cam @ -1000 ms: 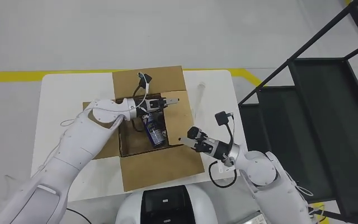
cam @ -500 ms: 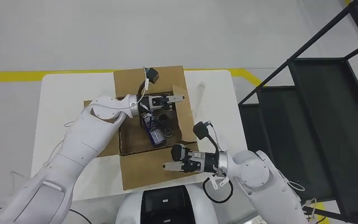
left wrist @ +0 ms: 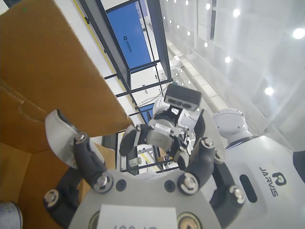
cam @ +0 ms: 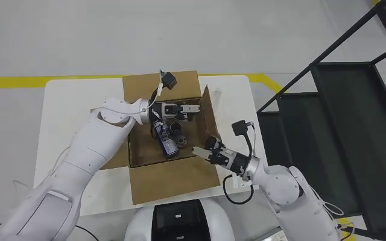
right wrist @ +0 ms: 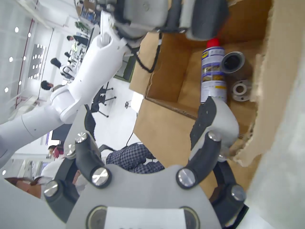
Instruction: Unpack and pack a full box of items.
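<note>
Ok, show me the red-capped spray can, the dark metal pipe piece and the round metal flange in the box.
Red-capped spray can (right wrist: pixel 212 79): right wrist view, on its label.
Dark metal pipe piece (right wrist: pixel 230 62): right wrist view, on its open end.
Round metal flange (right wrist: pixel 245 94): right wrist view, on its face.

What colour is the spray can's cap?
The cap of the spray can is red, clearest in the right wrist view.

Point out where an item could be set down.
Free: the table strip left of the box, and the box floor left of the spray can. Crowded: right of the can, with pipe fitting, flange, left end effector and right end effector.
</note>
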Action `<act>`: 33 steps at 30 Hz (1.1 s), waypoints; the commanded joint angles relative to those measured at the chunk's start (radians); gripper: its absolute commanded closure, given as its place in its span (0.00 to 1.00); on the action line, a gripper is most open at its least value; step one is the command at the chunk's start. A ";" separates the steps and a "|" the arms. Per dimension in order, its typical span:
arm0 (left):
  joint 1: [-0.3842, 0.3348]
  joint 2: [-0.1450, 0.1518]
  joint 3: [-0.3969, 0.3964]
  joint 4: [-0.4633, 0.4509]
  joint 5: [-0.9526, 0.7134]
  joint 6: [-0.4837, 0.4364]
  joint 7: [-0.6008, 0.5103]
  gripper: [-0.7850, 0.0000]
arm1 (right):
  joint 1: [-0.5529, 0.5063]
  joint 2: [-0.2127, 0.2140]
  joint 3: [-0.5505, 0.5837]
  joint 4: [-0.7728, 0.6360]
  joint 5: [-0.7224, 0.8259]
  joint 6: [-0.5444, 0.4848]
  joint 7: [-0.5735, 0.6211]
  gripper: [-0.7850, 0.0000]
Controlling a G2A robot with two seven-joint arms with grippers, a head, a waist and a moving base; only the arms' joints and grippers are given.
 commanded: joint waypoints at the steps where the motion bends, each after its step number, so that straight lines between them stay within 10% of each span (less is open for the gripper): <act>1: 0.025 0.017 -0.039 -0.020 0.008 -0.003 -0.015 0.00 | -0.027 0.001 0.036 0.002 -0.002 0.012 -0.046 0.00; 16: 0.446 0.183 -0.523 -0.383 0.109 0.013 0.015 0.00 | 0.108 -0.010 -0.005 0.206 -0.019 0.215 -0.110 0.00; 33: 0.736 0.231 -0.812 -0.463 -0.099 -0.009 0.004 0.00 | 0.239 -0.022 -0.116 0.263 -0.094 0.381 -0.049 0.00</act>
